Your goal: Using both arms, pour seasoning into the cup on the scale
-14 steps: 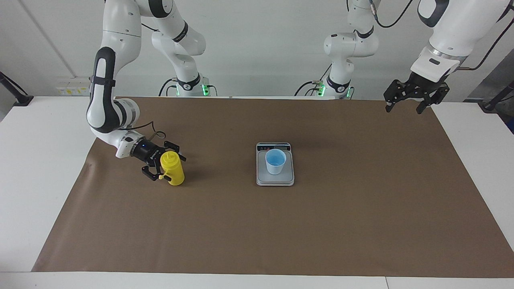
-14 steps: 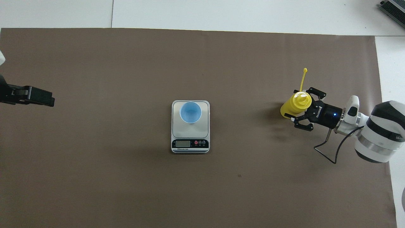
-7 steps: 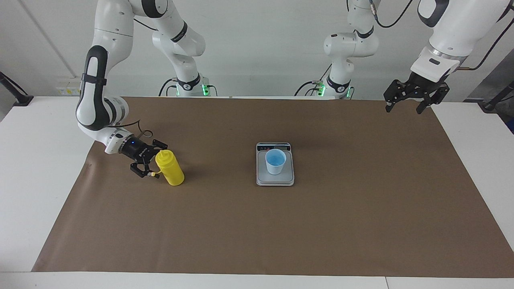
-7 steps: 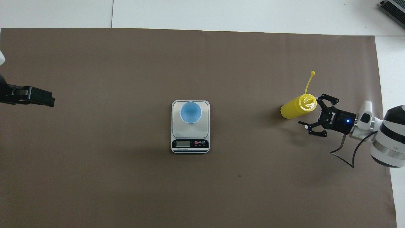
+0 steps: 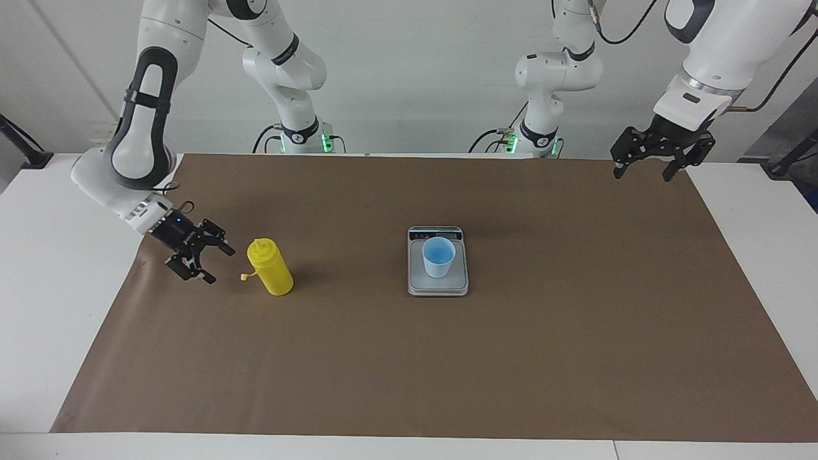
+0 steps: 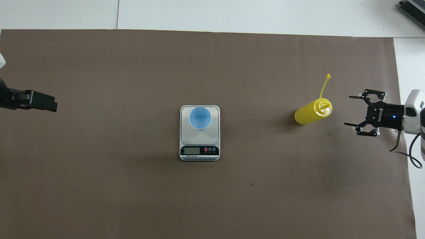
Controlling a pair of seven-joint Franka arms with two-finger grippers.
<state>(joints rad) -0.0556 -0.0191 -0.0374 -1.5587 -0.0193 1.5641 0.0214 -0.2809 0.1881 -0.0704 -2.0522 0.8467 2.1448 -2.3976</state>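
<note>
The seasoning, a yellow squeeze bottle (image 5: 271, 268) (image 6: 312, 112), stands upright on the brown mat toward the right arm's end, its tethered cap (image 6: 328, 76) hanging free of the nozzle. My right gripper (image 5: 216, 263) (image 6: 348, 110) hovers low beside the bottle, open and apart from it, nothing between its fingers. The light-blue cup (image 5: 438, 257) (image 6: 200, 117) stands on the silver scale (image 5: 438, 286) (image 6: 199, 139) at mid-table. My left gripper (image 5: 642, 174) (image 6: 49, 103) waits raised over the mat's edge at the left arm's end, open and empty.
A brown mat (image 5: 575, 332) covers most of the white table (image 5: 38, 255). My two white arms with green lights (image 5: 300, 134) (image 5: 537, 137) stand at the robots' edge. A dark device (image 6: 413, 10) lies at the table's corner farthest from the robots.
My right gripper, whose open fingers stood around the bottle, has drawn back toward the right arm's end of the table. The bottle stays standing. The left arm has not moved.
</note>
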